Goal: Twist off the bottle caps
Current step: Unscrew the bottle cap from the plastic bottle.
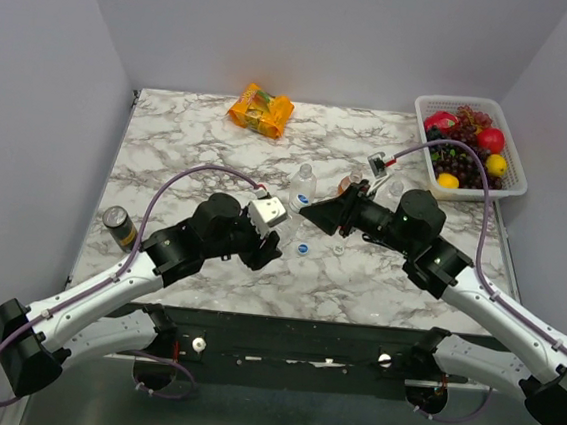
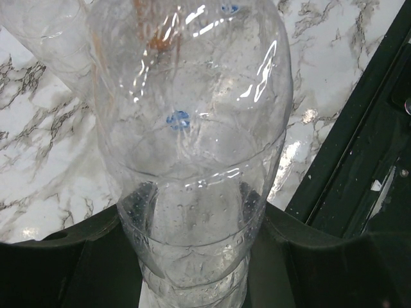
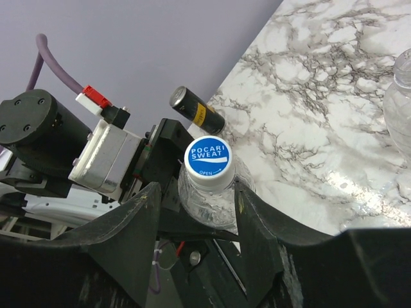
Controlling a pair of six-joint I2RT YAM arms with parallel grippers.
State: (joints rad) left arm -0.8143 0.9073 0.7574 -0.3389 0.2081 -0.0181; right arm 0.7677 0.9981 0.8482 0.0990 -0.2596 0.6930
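snack pkt (image 1: 261, 109) far ctr | fruit basket (image 1: 471, 145) far R corner | can (image 1: 118, 227) upright, L edge | marble table (image 1: 199, 154)

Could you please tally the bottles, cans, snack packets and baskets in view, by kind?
Bottles: 4
Cans: 1
Snack packets: 1
Fruit baskets: 1
Total: 7
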